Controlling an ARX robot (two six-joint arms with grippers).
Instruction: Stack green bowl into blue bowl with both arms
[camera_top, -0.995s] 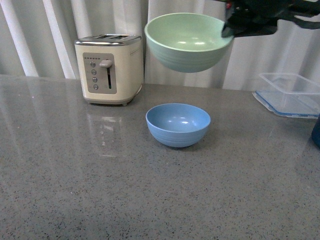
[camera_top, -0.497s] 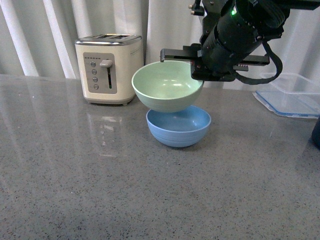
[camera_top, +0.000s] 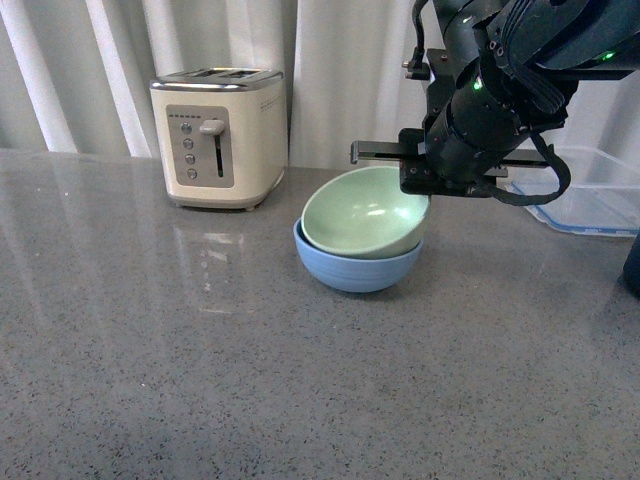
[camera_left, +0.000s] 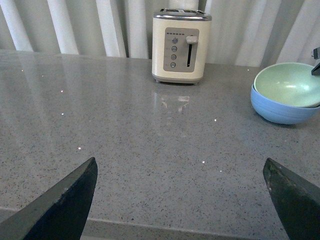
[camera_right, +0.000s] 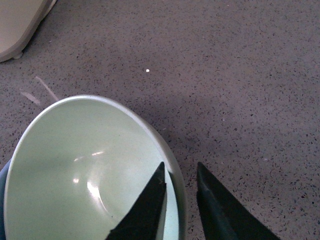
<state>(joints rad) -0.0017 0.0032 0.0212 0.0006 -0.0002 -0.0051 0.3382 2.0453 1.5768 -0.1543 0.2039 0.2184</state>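
**Green bowl seated in blue, rim still pinched**

The right gripper (camera_right: 177, 197) clamps the rim of the pale mint-green round plastic bowl (camera_top: 366, 212), one finger inside the wall and one outside. That bowl rests tilted inside the light sky-blue round plastic bowl (camera_top: 352, 267), directly below and in front of the gripper. To finish well, I judge the fingers should part gently and lift straight up, so the green bowl settles level instead of tipping out.

The left gripper (camera_left: 182, 192) hangs with its fingers wide apart, holding nothing, both bowls well ahead of it.

Count: one green bowl, one blue bowl, one cream toaster (camera_top: 217, 137), one clear plastic container (camera_top: 588, 190), two arms.
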